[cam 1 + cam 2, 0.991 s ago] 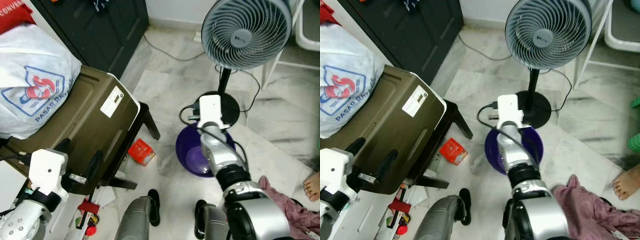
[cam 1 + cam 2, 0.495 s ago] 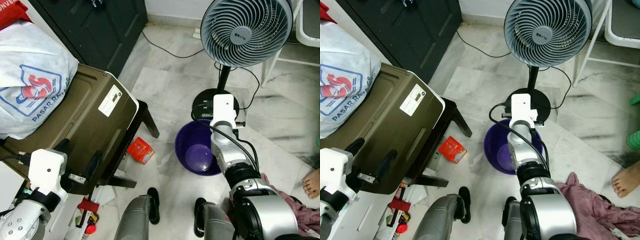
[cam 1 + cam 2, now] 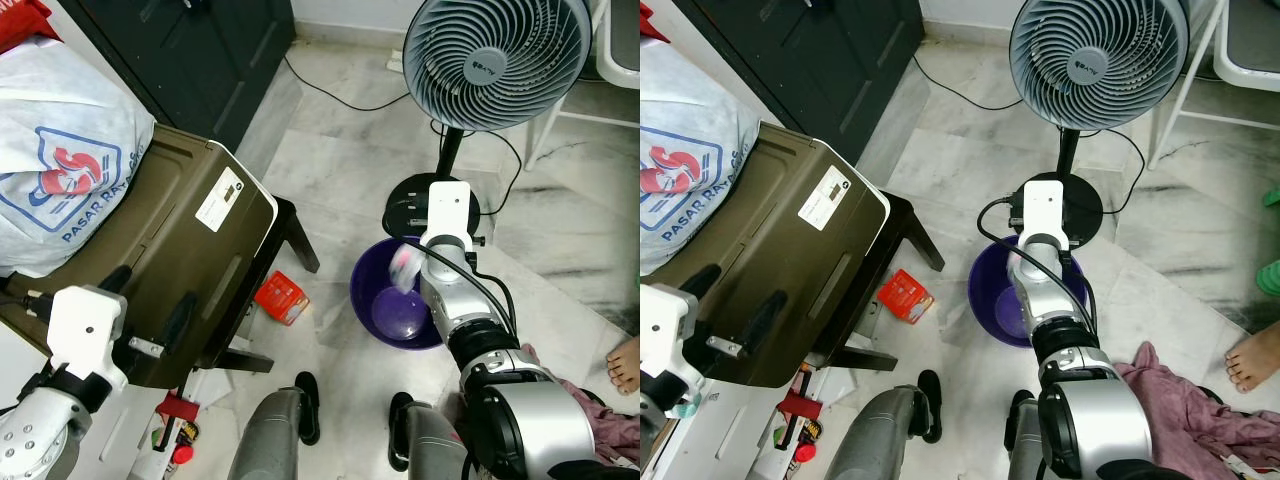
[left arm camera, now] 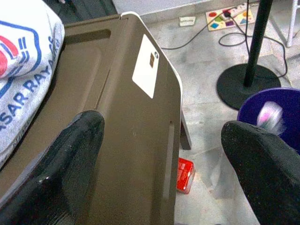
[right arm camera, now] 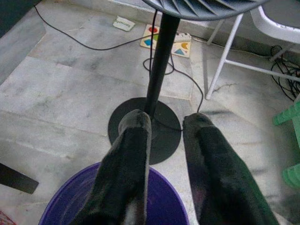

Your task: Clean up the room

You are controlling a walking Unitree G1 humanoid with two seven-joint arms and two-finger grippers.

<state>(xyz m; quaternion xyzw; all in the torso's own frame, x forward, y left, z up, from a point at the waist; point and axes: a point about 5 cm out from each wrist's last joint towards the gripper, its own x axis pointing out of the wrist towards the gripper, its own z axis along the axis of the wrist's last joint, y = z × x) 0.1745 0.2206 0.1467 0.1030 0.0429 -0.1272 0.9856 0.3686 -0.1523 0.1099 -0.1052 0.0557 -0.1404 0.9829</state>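
The right gripper (image 5: 164, 154) hangs over the purple bucket (image 3: 385, 300), fingers narrowly parted and empty; a blurred pinkish scrap (image 3: 403, 266) is in the air just above the bowl. The arm should stay centred until it lands. The left gripper (image 4: 164, 159) idles, fingers wide.

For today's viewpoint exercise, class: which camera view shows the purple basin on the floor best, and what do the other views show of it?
The left eye view shows the purple basin best: nearly its whole rim and inside, with the right arm crossing one side. The right eye view shows it more covered by that arm. The left wrist view catches one edge; the right wrist view shows its far rim below the right gripper.
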